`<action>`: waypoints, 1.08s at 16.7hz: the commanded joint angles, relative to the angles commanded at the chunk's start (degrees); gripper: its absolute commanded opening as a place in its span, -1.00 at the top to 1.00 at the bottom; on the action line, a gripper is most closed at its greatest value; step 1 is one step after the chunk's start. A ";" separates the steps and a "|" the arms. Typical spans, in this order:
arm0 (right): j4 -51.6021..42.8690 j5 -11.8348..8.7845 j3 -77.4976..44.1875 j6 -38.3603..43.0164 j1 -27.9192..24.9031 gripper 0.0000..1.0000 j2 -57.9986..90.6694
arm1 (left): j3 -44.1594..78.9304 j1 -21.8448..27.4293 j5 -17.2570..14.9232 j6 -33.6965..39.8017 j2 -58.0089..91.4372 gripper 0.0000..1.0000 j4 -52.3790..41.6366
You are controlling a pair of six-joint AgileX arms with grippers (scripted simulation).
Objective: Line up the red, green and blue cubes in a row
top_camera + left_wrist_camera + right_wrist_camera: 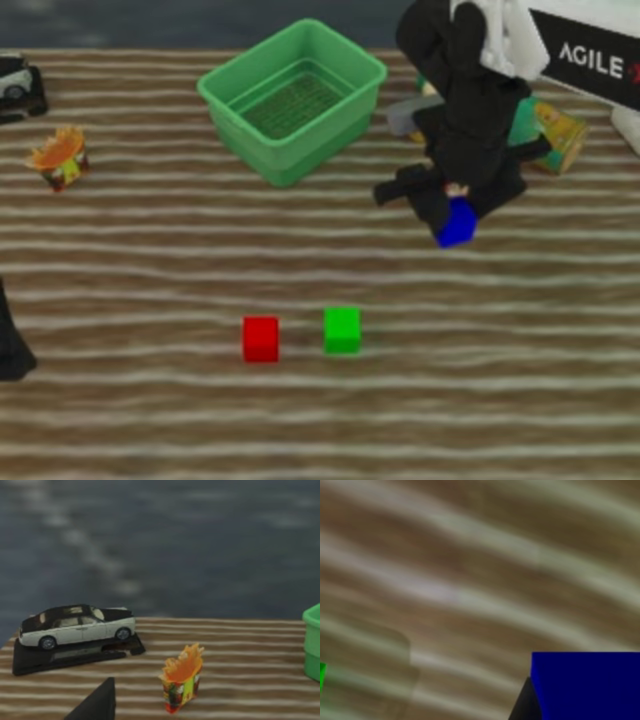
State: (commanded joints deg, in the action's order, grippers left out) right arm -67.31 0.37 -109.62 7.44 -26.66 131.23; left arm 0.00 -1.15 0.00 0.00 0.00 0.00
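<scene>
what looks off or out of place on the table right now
Only the blue cube: it sits in the right pincer, away from the red cube and green cube, which stand side by side. Nothing spilled or damaged.

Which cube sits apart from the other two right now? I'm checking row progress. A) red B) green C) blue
C: the blue cube is at the right claw near the far right, while the red cube and green cube sit side by side on the near table.

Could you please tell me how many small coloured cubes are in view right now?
3: red cube and green cube side by side at front centre; blue cube under the right hand.
</scene>
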 joint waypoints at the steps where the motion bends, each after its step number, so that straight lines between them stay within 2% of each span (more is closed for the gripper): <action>1: 0.14 -0.02 0.11 0.09 0.30 1.00 0.19 | 0.00 0.00 0.00 0.00 0.00 -1.00 0.00; 5: 0.96 0.04 3.78 4.29 -1.12 1.00 -2.72 | 0.00 0.00 0.00 0.00 0.00 -1.00 0.00; 13: 4.67 0.34 21.33 25.95 -7.37 1.00 -16.12 | 0.00 0.00 0.00 0.00 0.00 -1.00 0.00; 18: 4.96 0.31 22.60 27.40 -7.64 1.00 -17.20 | 0.00 0.00 0.00 0.00 0.00 -1.00 0.00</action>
State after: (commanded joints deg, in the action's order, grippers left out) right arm -62.35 0.68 -87.01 34.84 -34.30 114.03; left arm 0.00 -1.15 0.00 0.00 0.00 0.00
